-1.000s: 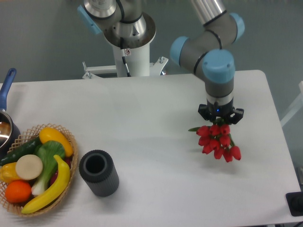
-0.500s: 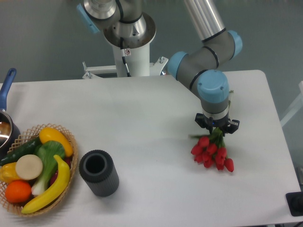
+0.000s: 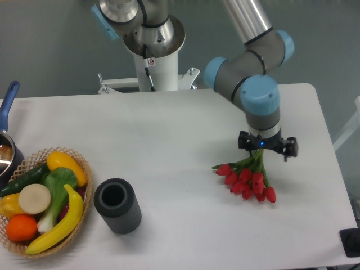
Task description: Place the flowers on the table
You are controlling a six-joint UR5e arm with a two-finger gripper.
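Note:
The flowers (image 3: 247,181), a bunch of red closed tulips with green stems, lie fanned out on the white table (image 3: 169,140) at the right. Their heads point toward the front and one tulip sticks out to the left. My gripper (image 3: 265,151) hangs straight above the stem ends, which lie below its black fingers (image 3: 291,148). The jaws look spread apart, with the stems loose below them. The wrist does not hide the fingertips.
A dark ribbed cylinder (image 3: 117,205) stands upright at the front left. Beside it sits a wicker basket (image 3: 42,199) of fruit and vegetables. A pot with a blue handle (image 3: 7,129) is at the left edge. The robot's base (image 3: 152,50) stands behind the table.
The bunch has dropped from hanging under the gripper to lying spread on the table. The gripper has shifted slightly right, its jaws look wider, and the green stems now show.

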